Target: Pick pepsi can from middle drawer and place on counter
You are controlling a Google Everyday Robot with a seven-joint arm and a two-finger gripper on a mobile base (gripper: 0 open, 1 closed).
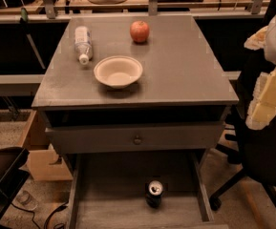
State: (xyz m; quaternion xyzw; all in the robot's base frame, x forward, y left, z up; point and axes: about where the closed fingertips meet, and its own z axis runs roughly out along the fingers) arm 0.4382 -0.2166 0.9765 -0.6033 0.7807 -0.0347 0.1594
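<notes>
The pepsi can [154, 193], dark with a silver top, stands upright in the open middle drawer [109, 209], right of the middle of its grey floor. Above it is the grey counter [185, 75], the cabinet's flat top. My gripper [264, 104], cream-coloured, hangs at the right edge of the view, beside the counter's right front corner. It is well above and to the right of the can and touches nothing.
On the counter are a white bowl [118, 71], a red apple [139, 31] and a clear water bottle [83, 43] lying down. The closed upper drawer front with its knob [137, 140] overhangs the drawer's back. A dark office chair [252, 166] stands at the right, a cardboard box [47, 163] at the left.
</notes>
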